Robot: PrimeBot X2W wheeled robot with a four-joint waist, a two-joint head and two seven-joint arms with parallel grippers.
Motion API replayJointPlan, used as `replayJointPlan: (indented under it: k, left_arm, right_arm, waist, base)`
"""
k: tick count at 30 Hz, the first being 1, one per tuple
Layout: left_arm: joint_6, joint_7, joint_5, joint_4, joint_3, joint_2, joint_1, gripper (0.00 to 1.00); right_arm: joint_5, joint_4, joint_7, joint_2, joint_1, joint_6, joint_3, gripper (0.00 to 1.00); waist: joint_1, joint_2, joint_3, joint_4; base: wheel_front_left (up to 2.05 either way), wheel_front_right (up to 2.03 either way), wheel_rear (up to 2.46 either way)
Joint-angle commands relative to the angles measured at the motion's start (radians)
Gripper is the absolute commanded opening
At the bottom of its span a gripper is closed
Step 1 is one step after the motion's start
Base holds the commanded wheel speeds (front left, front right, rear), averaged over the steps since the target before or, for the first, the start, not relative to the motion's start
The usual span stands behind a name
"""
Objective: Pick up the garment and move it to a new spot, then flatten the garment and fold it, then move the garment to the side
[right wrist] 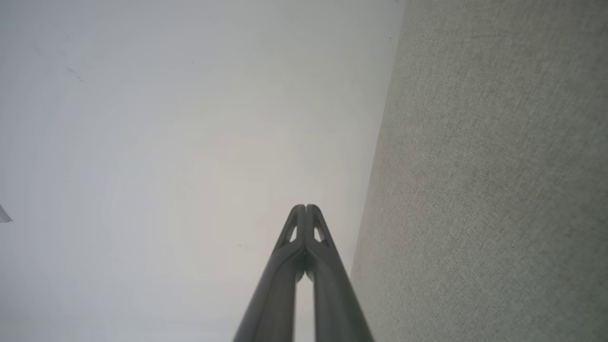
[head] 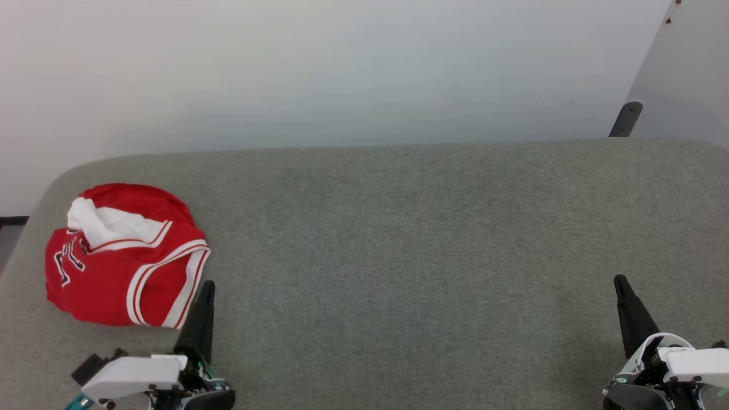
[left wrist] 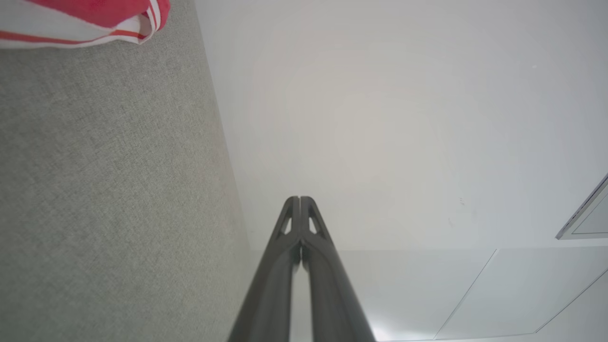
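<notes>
And there lay the red garment (head: 122, 259), crumpled at the left end of the grey fabric bench (head: 398, 239) near the far left corner, with a white sleeve and striped trim on top. Our left hand (head: 208, 286) sat just beside the garment's right edge, fingers pressed together on nothing. Our right hand (head: 619, 282) waited well apart toward the bench's right edge, likewise closed and empty.

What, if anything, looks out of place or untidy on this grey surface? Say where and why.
The garment lies crumpled in a heap at the left end of the grey surface, white fabric bunched on top.
</notes>
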State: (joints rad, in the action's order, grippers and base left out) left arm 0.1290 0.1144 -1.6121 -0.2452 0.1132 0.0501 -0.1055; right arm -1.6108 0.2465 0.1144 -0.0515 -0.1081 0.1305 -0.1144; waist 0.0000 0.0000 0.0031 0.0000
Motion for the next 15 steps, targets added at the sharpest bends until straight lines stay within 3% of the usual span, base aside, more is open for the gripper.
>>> replayJointPlan:
  k: [1,7,8,15]
  left_arm:
    - [0.004,0.002,-0.001,-0.001,0.001,-0.001,-0.01,0.0]
    - [0.004,0.002,-0.001,-0.001,0.001,-0.001,-0.01,0.0]
    - [0.0,0.0,0.0,0.0,0.0,0.0,0.0,1.0]
    - [-0.002,-0.009,0.009,-0.043,-0.003,-0.004,0.019,1.0]
  right_arm:
    - [-0.004,0.0,-0.001,0.004,-0.004,0.0,0.002,0.0]
    - [-0.004,0.0,-0.001,0.004,-0.004,0.0,0.002,0.0]
    - [0.0,0.0,0.0,0.0,0.0,0.0,0.0,1.0]
    - [0.0,0.053,-0.006,0.003,0.005,0.0,-0.001,1.0]
  waist:
    - [0.0,0.0,0.0,0.0]
    - [0.0,0.0,0.0,0.0]
    - [0.0001,0.0,0.0,0.0]
    - [0.0,0.0,0.001,0.0]
  base:
    - [0.0,0.0,0.0]
    - [0.0,0.0,0.0]
    - [0.0,0.0,0.0]
    - [0.0,0.0,0.0]
